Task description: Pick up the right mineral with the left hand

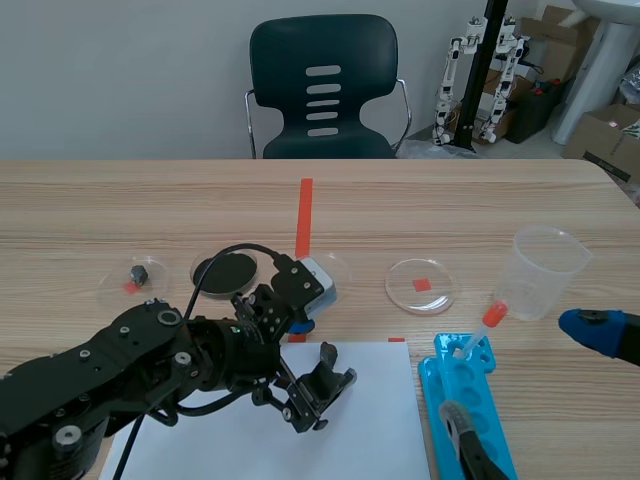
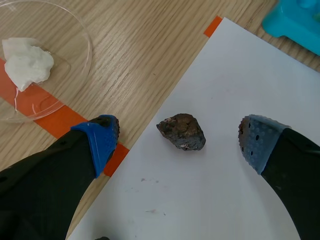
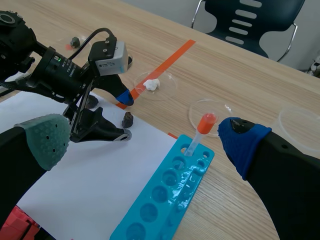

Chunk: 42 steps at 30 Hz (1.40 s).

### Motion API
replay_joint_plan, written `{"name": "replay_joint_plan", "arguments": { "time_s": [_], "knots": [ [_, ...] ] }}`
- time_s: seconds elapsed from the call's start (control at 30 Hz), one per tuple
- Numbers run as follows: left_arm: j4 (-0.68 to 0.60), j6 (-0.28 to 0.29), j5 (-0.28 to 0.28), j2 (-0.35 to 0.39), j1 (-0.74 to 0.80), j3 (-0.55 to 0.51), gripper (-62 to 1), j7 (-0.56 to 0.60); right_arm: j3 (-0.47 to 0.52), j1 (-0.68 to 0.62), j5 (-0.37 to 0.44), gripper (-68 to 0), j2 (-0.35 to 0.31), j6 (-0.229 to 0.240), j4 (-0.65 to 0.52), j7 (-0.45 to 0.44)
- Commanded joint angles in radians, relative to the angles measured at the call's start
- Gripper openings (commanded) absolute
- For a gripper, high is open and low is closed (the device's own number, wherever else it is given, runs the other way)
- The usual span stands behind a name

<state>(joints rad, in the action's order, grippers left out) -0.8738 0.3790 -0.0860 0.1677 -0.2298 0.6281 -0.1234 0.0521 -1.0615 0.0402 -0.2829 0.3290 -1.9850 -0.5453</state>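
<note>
Left wrist view: the left gripper (image 2: 178,142) hangs open over the desk (image 2: 140,60), its two blue pads spread wide. The mineral (image 2: 181,131) lies between them, about midway, touching neither. This dark, rusty-brown lump rests on a white paper sheet (image 2: 225,190), close to the sheet's edge. Its long axis runs roughly across the gap from finger to finger, slightly skewed. The narrower end points toward the finger standing over the orange tape (image 2: 55,122), the blunter end toward the finger over the paper. Ahead of the tape-side finger, a clear petri dish (image 2: 89,50) holds a white lump (image 2: 25,62).

Right wrist view: the right gripper (image 3: 145,140) is open too, with nothing held. A blue tube rack (image 3: 165,200) lies under it, and an orange-capped tube (image 3: 202,125) leans in the rack's far end.
</note>
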Motion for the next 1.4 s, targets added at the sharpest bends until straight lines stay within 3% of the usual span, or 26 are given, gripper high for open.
{"name": "replay_joint_plan", "arguments": {
  "time_s": [0.0, 0.27, 0.57, 0.9, 1.13, 1.37],
  "knots": [
    [0.011, 0.006, -0.002, -0.010, -0.006, 0.001, -14.9, 0.021, 0.006, 0.000, 0.008, -5.2, -0.005, -0.003, -0.011, -0.015],
    [0.026, 0.006, 0.002, -0.010, -0.006, 0.001, -28.3, 0.022, 0.006, 0.000, 0.008, -5.2, -0.005, -0.003, -0.011, -0.015],
    [0.026, 0.006, 0.002, -0.010, -0.006, 0.001, -49.2, 0.022, 0.006, 0.000, 0.008, -5.2, -0.005, -0.003, -0.011, -0.015],
    [0.026, 0.006, 0.002, -0.023, -0.006, 0.001, -48.9, 0.029, 0.006, 0.000, 0.008, -5.2, -0.005, -0.003, -0.011, -0.015],
    [0.026, 0.006, 0.002, -0.023, -0.006, 0.001, -29.5, 0.029, 0.006, 0.000, 0.008, -5.2, -0.005, -0.003, -0.011, -0.015],
    [0.026, 0.006, 0.002, -0.023, -0.006, 0.001, -26.0, 0.029, 0.006, 0.000, 0.008, -5.2, -0.005, -0.003, -0.011, -0.015]
  ]
}}
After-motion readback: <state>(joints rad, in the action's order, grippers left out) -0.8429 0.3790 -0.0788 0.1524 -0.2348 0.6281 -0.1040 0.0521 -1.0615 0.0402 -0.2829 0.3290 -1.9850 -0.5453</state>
